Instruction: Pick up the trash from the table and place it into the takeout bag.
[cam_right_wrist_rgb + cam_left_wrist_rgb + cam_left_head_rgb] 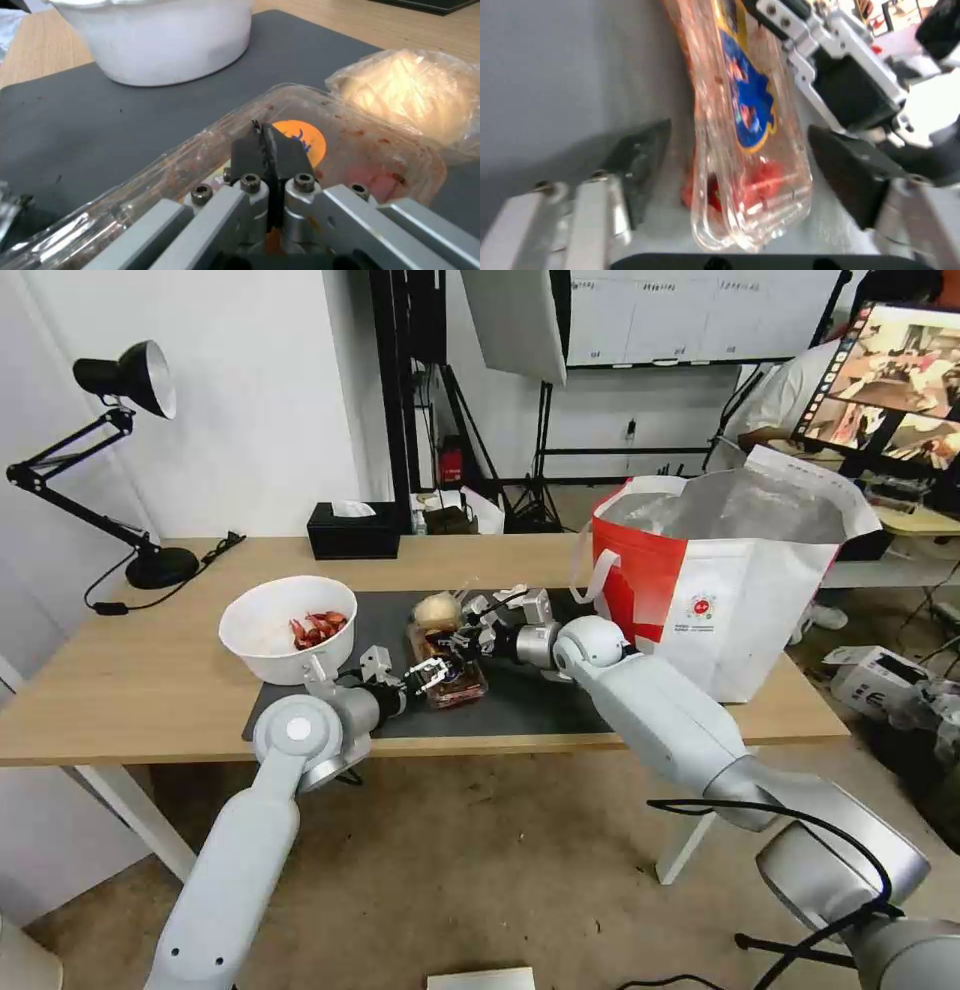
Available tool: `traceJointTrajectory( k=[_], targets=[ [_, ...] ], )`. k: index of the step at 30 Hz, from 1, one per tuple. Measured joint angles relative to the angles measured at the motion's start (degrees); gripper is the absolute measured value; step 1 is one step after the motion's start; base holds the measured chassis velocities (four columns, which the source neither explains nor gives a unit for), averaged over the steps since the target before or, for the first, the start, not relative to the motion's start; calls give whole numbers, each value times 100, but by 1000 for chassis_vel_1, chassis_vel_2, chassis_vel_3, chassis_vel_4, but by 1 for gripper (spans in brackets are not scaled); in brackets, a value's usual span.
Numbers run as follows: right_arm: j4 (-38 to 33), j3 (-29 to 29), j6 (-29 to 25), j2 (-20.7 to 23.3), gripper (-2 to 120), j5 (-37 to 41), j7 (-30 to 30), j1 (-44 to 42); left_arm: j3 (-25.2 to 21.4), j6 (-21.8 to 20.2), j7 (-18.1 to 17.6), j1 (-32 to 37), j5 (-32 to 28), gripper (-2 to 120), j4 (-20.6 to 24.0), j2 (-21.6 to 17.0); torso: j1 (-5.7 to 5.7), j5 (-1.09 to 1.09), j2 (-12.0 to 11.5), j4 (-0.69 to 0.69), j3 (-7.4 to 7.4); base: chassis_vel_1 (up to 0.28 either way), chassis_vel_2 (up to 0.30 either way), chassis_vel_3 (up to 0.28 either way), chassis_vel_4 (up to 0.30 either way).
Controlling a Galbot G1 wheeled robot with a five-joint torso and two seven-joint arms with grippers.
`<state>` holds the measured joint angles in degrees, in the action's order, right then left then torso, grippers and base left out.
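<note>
The clear hinged plastic tray (452,668) of red scraps sits on the dark grey mat (520,695) mid-table, near the red-and-white takeout bag (715,590), apparently so both arms can lift it together. The right gripper (267,144) has its fingers pressed together, seemingly pinching the tray's rim. The left gripper (740,165) stands spread wide around the tray's other end, neither pad visibly touching it.

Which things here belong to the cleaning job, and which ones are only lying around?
Job: clear plastic tray, pinched by the right gripper, open left gripper around it; wrapped ball; white bowl; takeout bag; table.
Lying about: black tissue box; desk lamp.
</note>
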<state>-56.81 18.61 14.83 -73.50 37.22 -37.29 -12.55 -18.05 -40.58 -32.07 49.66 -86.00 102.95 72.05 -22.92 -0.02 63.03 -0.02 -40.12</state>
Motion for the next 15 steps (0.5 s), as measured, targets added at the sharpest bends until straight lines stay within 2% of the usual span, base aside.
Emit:
traceJointTrajectory(
  k=[1,3,4,6,7,9,10,15],
  targets=[
    [0,0,0,1,0,2,1,0,0,-2,0,0,-6,68,3,0,0,0,0,0,0,0,0,0,0],
    [0,0,0,6,0,14,13,13,-1,-2,-4,-6,-27,55,31,-6,0,1,0,0,0,0,0,0,0],
    [0,0,0,6,0,14,13,13,-1,-2,-4,-6,-27,55,31,-6,0,1,0,0,0,0,0,0,0],
    [0,0,0,6,0,21,23,18,-2,0,-15,-20,-32,44,47,-12,0,1,-1,2,0,0,0,0,0],
    [0,0,0,6,0,21,23,18,-2,0,-15,-20,-32,44,47,-12,0,1,-1,2,0,0,0,0,0],
    [0,2,0,7,0,25,33,18,-7,4,-17,-26,-34,35,72,-16,0,2,-1,1,1,0,0,0,0],
    [0,2,0,7,0,25,33,18,-7,4,-17,-26,-34,35,72,-16,0,2,-1,1,1,0,0,0,0],
    [0,8,0,4,0,33,43,21,-23,16,-18,2,-34,11,98,-24,0,2,-1,2,1,0,0,0,0]
  ],
)
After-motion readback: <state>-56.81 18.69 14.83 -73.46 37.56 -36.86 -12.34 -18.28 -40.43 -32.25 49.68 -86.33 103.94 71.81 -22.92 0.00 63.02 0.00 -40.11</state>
